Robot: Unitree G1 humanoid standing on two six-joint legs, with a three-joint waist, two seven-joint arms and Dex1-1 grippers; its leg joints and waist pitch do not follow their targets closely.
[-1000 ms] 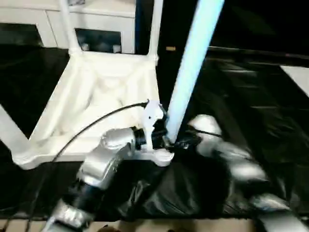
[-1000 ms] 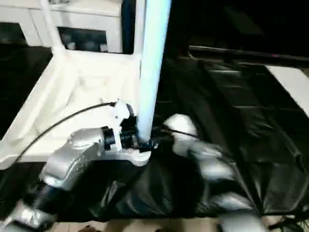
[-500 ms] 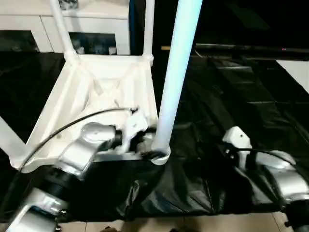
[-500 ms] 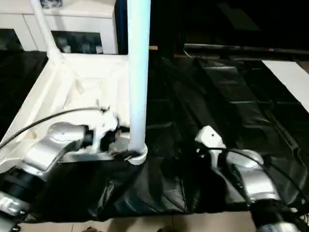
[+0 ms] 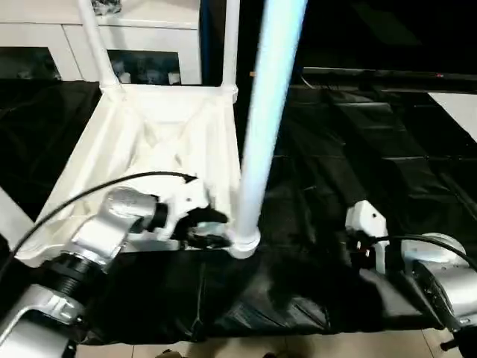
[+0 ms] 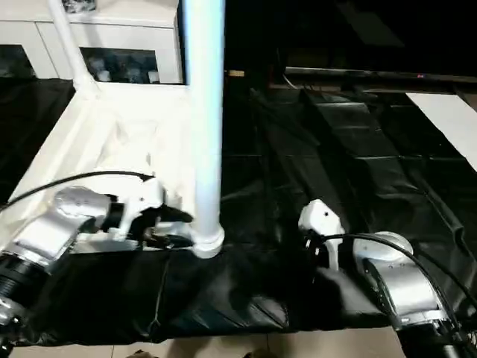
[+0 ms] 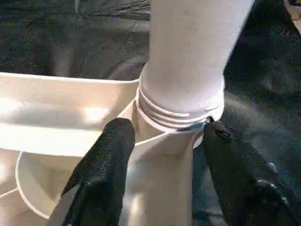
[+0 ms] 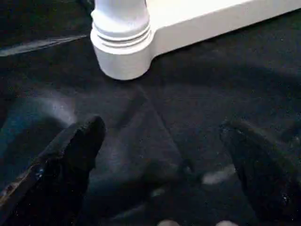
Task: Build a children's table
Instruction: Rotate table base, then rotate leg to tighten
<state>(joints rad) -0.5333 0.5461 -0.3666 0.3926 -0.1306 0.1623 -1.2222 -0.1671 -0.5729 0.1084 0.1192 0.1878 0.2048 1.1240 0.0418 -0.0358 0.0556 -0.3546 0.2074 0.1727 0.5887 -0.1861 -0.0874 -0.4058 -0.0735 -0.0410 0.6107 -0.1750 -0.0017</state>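
Observation:
The children's table lies upside down on a black sheet, its ribbed white underside (image 5: 149, 142) facing up. Two legs (image 5: 93, 37) stand at the far corners. A third leg (image 5: 261, 112) stands upright in the near right corner socket (image 5: 243, 243), with its screw threads (image 7: 174, 115) showing at the base. My left gripper (image 7: 164, 155) points at that socket, with a black finger (image 7: 101, 174) close on each side. Whether they press it I cannot tell. My right gripper (image 8: 162, 160) hangs wide open over the sheet, a short way right of the socket (image 8: 122, 52), holding nothing.
A white cabinet (image 5: 149, 45) with glass doors stands behind the table. The black sheet (image 5: 358, 149) lies creased over the floor to the right, with a pale panel (image 5: 458, 112) at its far right edge. A black cable (image 5: 97, 194) arcs over my left forearm.
My right gripper has let go of the leg's base, pulled back to the near right and opened wide. My left gripper slid back left along the table's edge, its fingers drawing closer together.

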